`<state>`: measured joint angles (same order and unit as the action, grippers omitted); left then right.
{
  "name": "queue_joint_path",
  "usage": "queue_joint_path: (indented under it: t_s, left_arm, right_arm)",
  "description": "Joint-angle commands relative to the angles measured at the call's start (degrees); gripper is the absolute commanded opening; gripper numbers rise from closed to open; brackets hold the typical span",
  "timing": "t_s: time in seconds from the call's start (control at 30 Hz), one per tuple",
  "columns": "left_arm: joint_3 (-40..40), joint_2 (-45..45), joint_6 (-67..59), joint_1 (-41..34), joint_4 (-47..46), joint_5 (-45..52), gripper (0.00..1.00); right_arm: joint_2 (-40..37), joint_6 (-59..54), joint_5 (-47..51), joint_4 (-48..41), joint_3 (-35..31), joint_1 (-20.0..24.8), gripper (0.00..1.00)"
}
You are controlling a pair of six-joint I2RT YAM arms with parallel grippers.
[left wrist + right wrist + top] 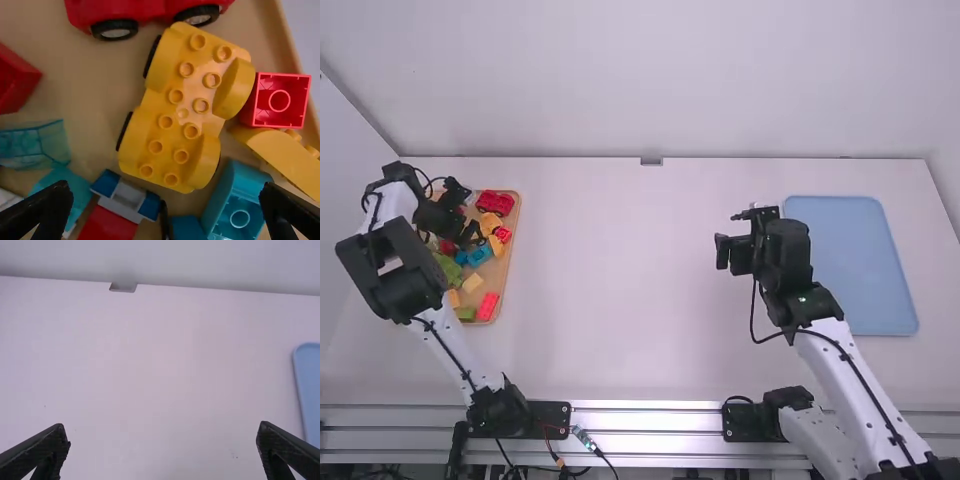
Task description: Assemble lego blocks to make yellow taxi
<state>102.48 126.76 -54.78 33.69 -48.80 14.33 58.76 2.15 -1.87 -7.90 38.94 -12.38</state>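
In the high view my left gripper (468, 215) hangs over the block tray at the far left. Its fingers stand wide open in the left wrist view, my left gripper (167, 212) holding nothing. A yellow car base (172, 112) with studs and black wheels lies in the tray, just ahead of those fingers; the high view has the yellow car base (490, 222) beside the gripper. A curved yellow block (285, 155) rests near the tray's edge. My right gripper (732, 235) is over bare table at centre right; the right wrist view has my right gripper (164, 452) open, nothing between its fingers.
The wooden tray (513, 225) also holds a red car (496, 202), a red block (280, 102), teal blocks (237, 205) and green blocks (447, 268). A blue tray (850, 262) lies at the right, behind and beside the right arm. The table's middle is bare.
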Motion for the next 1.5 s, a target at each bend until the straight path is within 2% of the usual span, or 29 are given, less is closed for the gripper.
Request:
queue_joint_path:
  t_s: [0.0,0.27,0.7,0.97,1.17,1.47]
  left_arm:
    - [0.8,1.1,-1.8,-1.2,-0.7,-0.4,0.99]
    - [-1.7,2.4,-3.7,-6.0,2.8,-8.9,0.99]
    - [-1.2,3.1,-2.1,-4.0,0.8,-8.9,1.0]
    - [-1.2,3.1,-2.2,-2.5,1.7,-1.5,0.99]
    - [-1.2,3.1,-6.6,-3.1,-0.2,-2.0,0.99]
    - [-1.7,3.1,-6.1,-3.3,0.6,-3.1,1.0]
  right_arm:
    - [-0.1,0.0,0.0,0.0,1.9,-0.1,0.99]
    - [-0.1,0.0,0.0,-0.1,1.9,-0.1,0.99]
    - [-0.1,-1.0,0.0,0.4,1.9,-0.1,0.99]
    - [-0.1,-1.1,0.2,1.3,1.9,-0.1,0.99]
    - [-0.1,-0.7,0.0,-1.1,1.9,-0.1,0.99]
    - [-0.1,-1.1,0.1,-3.0,1.9,-0.1,0.99]
